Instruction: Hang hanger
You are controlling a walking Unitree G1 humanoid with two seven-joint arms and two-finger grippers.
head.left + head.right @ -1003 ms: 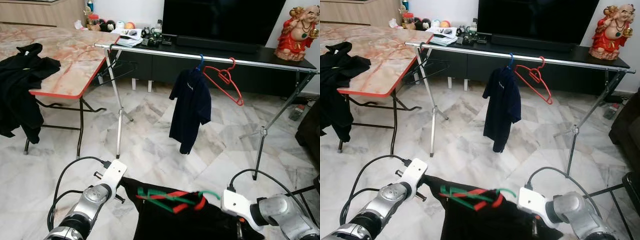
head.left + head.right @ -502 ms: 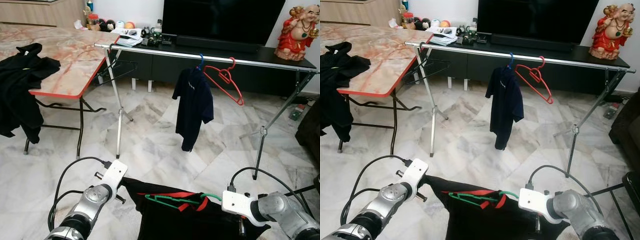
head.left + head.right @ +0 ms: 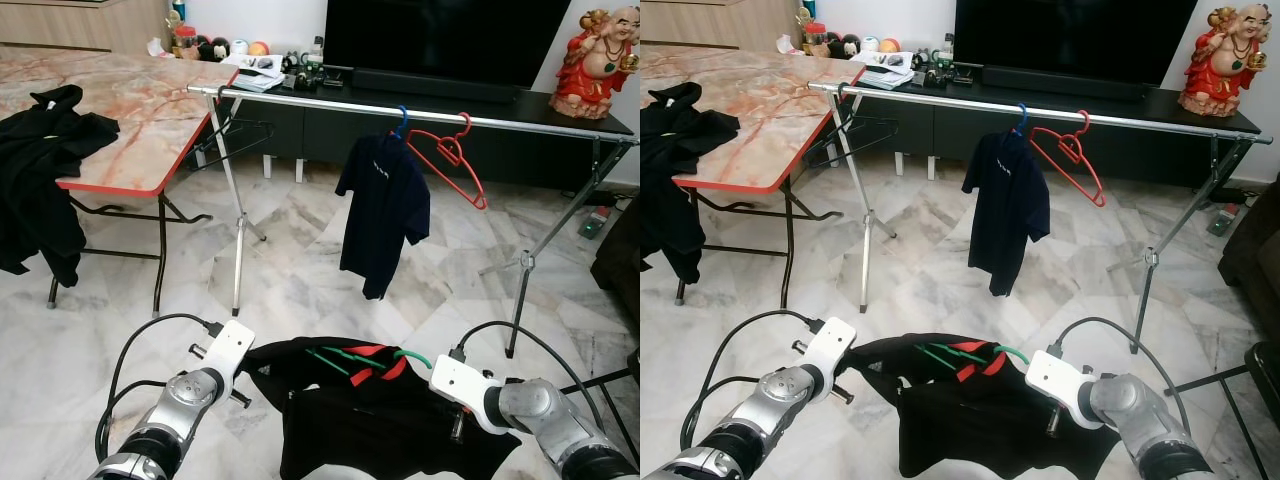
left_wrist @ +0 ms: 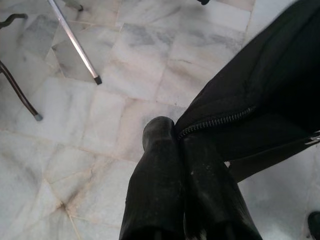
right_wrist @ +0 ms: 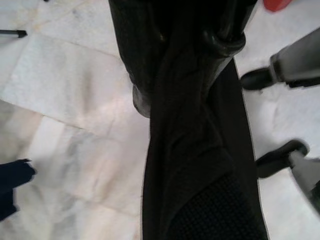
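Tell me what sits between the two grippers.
The black garment stretches between left gripper and right gripper, with the green hanger in its collar; seen in the eye views.

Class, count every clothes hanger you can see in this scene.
4: black hanger at the rail's left end, blue hanger holding the navy shirt, red hanger beside it, green hanger in the held black garment.
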